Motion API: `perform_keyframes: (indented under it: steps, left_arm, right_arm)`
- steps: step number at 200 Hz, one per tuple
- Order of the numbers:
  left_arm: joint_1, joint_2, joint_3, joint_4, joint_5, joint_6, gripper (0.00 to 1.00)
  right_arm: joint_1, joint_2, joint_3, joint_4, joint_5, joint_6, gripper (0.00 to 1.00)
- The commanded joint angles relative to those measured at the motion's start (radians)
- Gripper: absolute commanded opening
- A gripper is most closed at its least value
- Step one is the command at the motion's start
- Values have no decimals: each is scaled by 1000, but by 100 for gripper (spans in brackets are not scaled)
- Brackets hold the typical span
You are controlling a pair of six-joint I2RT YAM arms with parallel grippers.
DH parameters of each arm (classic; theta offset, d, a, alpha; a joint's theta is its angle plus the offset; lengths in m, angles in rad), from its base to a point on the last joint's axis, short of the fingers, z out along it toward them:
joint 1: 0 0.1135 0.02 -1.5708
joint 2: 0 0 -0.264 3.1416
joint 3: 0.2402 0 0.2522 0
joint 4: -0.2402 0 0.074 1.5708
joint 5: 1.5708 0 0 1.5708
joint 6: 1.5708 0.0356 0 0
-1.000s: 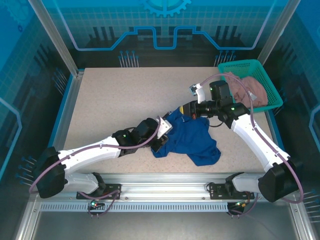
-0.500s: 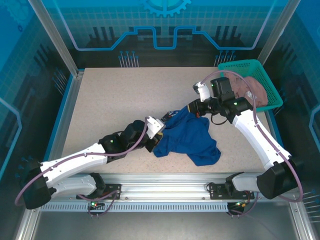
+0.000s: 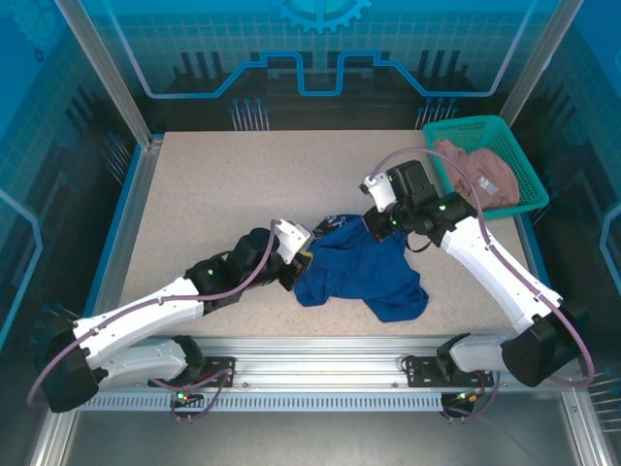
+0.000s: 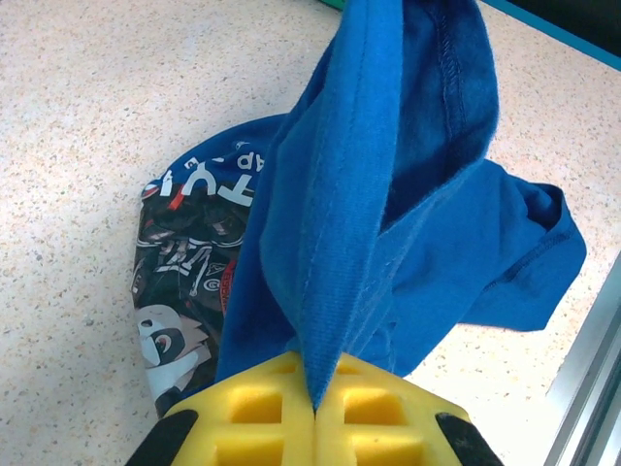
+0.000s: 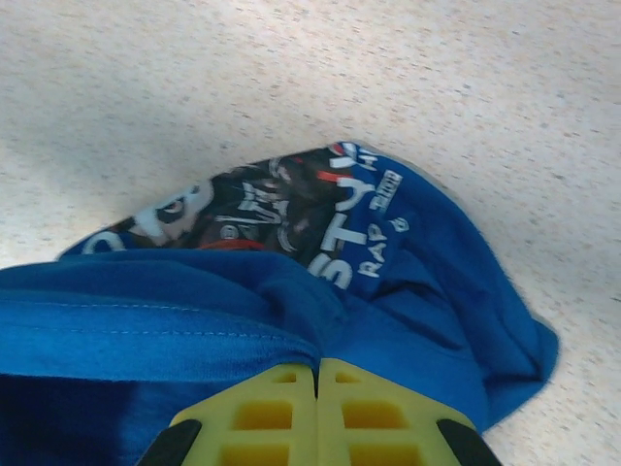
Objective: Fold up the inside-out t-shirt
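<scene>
Shirt (image 3: 364,277) lies bunched at the table's (image 3: 223,194) near middle, its print (image 4: 184,272) partly showing. Left gripper (image 4: 315,403) and right gripper (image 5: 317,381) each pinch a blue edge, jaws closed tight (spreading, I judge). Next: draw the two apart to flatten it.

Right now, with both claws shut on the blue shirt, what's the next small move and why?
Probably draw the left claw and right claw apart a little. Each pinches a fold of the t-shirt, which lies bunched on the table with its print partly showing, so spreading comes before folding.
</scene>
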Motion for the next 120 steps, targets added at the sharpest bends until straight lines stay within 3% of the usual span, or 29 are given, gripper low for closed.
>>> perform_keyframes:
  steps: [1,17,52,120]
  left_arm:
    - [20,-13,17,0,39,-15,0]
    - [36,-12,5,8,51,-13,0]
    - [75,2,-24,36,94,-35,0]
    - [128,-30,-70,60,159,-79,0]
  right_arm:
    - [1,1,39,-18,117,22,7]
    - [-6,-3,48,-4,92,32,11]
    - [-33,0,54,32,-102,56,17]
    - [-83,-12,22,38,-189,79,26]
